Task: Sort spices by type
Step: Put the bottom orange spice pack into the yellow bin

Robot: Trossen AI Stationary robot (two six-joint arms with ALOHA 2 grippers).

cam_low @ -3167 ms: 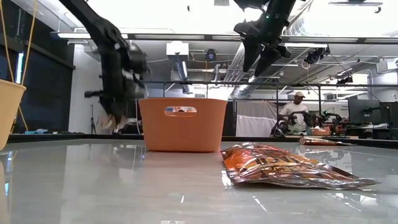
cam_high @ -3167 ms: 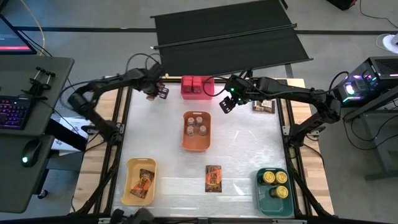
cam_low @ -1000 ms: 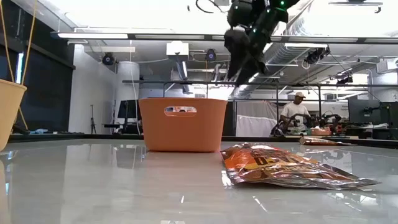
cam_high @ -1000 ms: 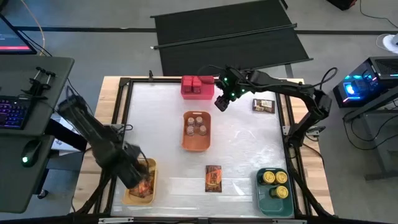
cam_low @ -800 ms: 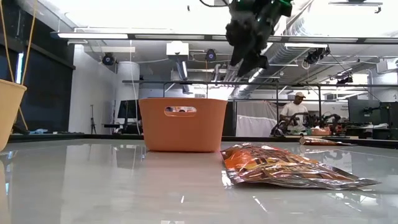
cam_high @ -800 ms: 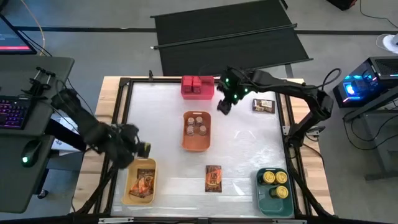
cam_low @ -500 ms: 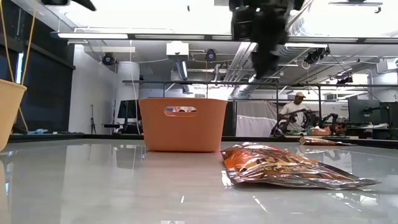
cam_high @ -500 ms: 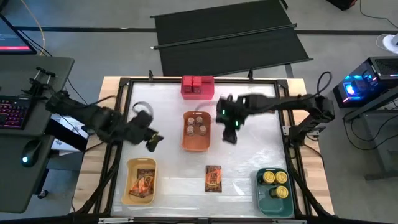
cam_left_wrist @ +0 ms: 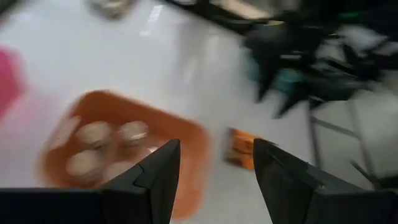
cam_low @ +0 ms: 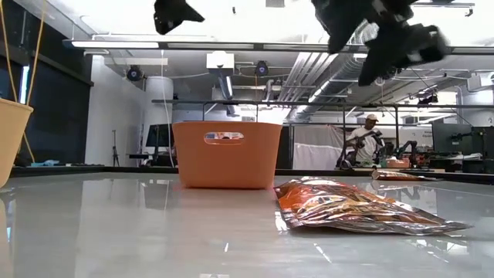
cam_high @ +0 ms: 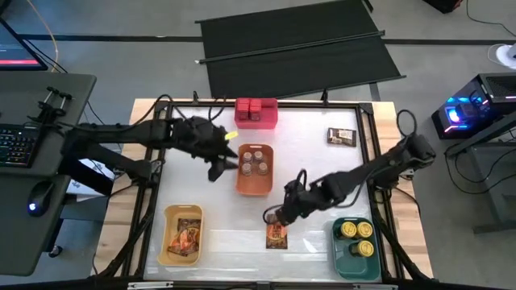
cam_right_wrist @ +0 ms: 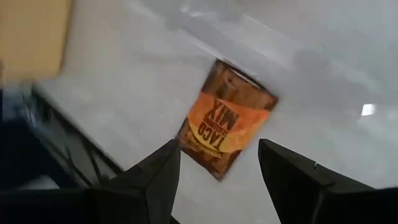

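Note:
A flat orange-brown packet (cam_high: pixel 276 234) lies flat on the table near its near edge; it also shows in the right wrist view (cam_right_wrist: pixel 227 127) and the low view (cam_low: pixel 363 208). My right gripper (cam_high: pixel 276 215) hovers open above it (cam_right_wrist: pixel 214 186), touching nothing. My left gripper (cam_high: pixel 224 161) hangs open in the air (cam_left_wrist: pixel 214 180) beside the left side of the orange bin (cam_high: pixel 255 169), which holds several pale-lidded jars (cam_left_wrist: pixel 102 146). A second packet lies in the yellow bin (cam_high: pixel 182 234). Red boxes sit in the red bin (cam_high: pixel 255 113). Yellow-topped tins sit in the green bin (cam_high: pixel 356 239).
A dark printed packet (cam_high: pixel 342 137) lies by the table's far right corner. The four bins stand at the far edge, the middle, and the near left and near right corners. Bare table shows between them. A person (cam_low: pixel 363 139) stands in the room behind.
My left gripper rose from over the yellow bin and swung toward the far edge and the right, ending beside the orange bin. My right gripper travelled from beside the red bin toward the near edge, ending over the loose packet. A spice packet moved from my left gripper into the yellow bin.

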